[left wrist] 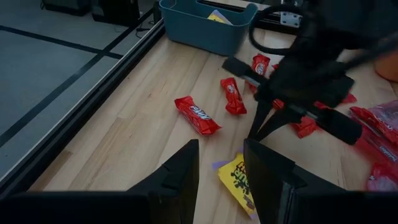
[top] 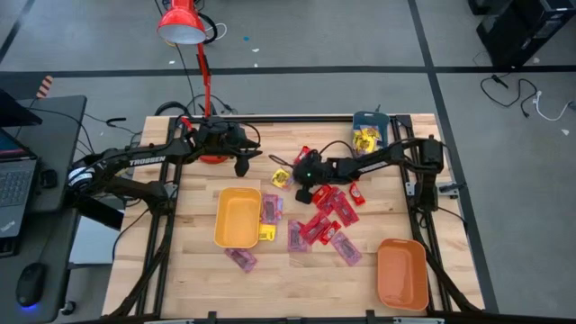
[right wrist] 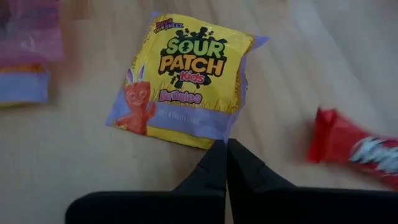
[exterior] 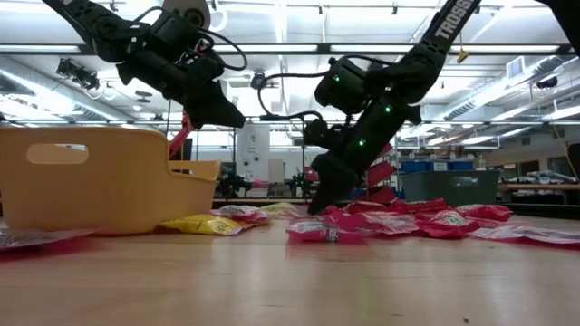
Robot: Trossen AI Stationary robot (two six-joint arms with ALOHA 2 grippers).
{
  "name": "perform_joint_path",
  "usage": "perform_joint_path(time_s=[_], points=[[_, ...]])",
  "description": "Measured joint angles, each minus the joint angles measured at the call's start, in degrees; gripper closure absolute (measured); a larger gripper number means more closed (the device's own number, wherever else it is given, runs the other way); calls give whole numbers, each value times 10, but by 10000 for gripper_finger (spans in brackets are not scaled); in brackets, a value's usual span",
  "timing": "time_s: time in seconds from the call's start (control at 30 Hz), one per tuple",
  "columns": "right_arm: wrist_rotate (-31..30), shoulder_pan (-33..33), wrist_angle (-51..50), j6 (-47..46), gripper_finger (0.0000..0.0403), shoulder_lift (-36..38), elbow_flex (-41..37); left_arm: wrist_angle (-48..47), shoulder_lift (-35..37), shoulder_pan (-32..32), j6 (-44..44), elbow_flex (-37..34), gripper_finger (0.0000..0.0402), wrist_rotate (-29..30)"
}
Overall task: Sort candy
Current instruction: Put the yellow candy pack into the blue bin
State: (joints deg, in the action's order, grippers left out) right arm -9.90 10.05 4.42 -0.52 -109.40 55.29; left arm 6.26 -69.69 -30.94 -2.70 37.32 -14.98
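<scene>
Right pincer [right wrist: 226, 152], fingers closed on the yellow packet's [right wrist: 186, 78] edge: check it lifts 1 packet, cleanly; left pincer [left wrist: 221, 171] waits part-open

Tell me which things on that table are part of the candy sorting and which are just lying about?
Part of the job:
- red candy bars
- yellow Sour Patch packet
- pinkish-purple packets
- yellow tray
- orange tray
- teal bin
- right gripper, jaws shut at the yellow packet's edge
- left gripper, waiting

Just lying about:
- red desk lamp
- laptop
- mouse
</scene>
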Motion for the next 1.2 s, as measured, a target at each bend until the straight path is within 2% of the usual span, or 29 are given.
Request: perform_joint_path(time_s=[0.33,0.53,0.8,0.97,1.2], points=[[-234,-90,5,146,403,5,0,9,0,0,2,0,273,0],[-325,-125,25,209,403,6,1,28,0,0,2,0,273,0],[-354,-135,37,247,403,6,1,32,-15,11,11,0,273,-7],[-355,-134,38,247,403,6,1,32,-60,33,2,0,273,-40],[-354,-134,39,247,403,6,1,94,-115,52,-1,0,264,-40]])
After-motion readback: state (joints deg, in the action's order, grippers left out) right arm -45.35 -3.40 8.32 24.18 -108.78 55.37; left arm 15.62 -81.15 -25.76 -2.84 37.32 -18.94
